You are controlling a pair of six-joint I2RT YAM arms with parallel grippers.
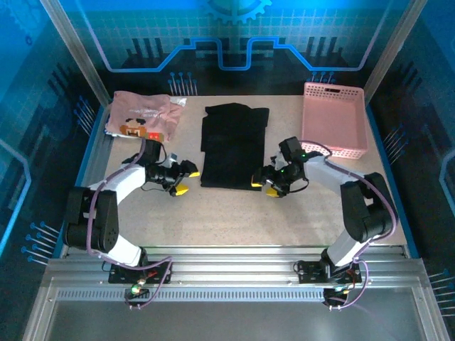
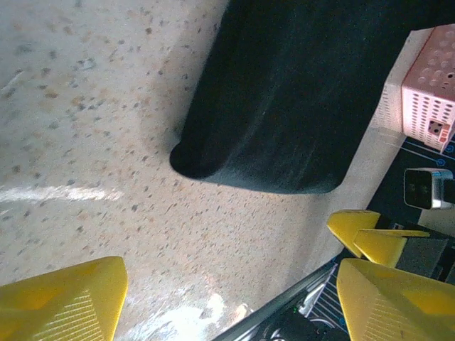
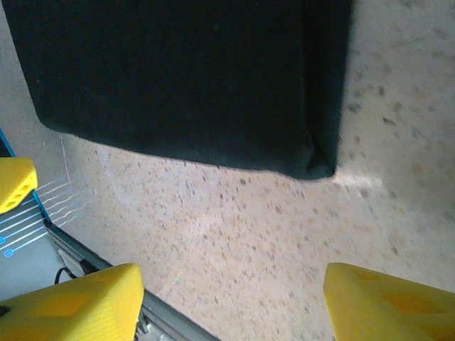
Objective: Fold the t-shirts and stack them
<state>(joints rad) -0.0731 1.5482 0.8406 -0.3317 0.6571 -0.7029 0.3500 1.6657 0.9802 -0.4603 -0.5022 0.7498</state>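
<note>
Black shirt [image 1: 234,145] lay mid desk [image 1: 234,213], pink shirt [image 1: 141,117] far left. We had left end effector [image 1: 187,181] and right end effector [image 1: 263,186] open, empty, flanking its near hem. Risk: grabbing one layer only could unravel the fold.

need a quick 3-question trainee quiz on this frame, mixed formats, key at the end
1. True or false: the near end of the black shirt lies on the table between the left gripper and the right gripper.
2. The pink shirt lies at the table's: A far left corner, B far right corner, C near edge.
3. Fill in: both grippers' jaws are ___.
Key: 1 true; 2 A; 3 open.
</note>
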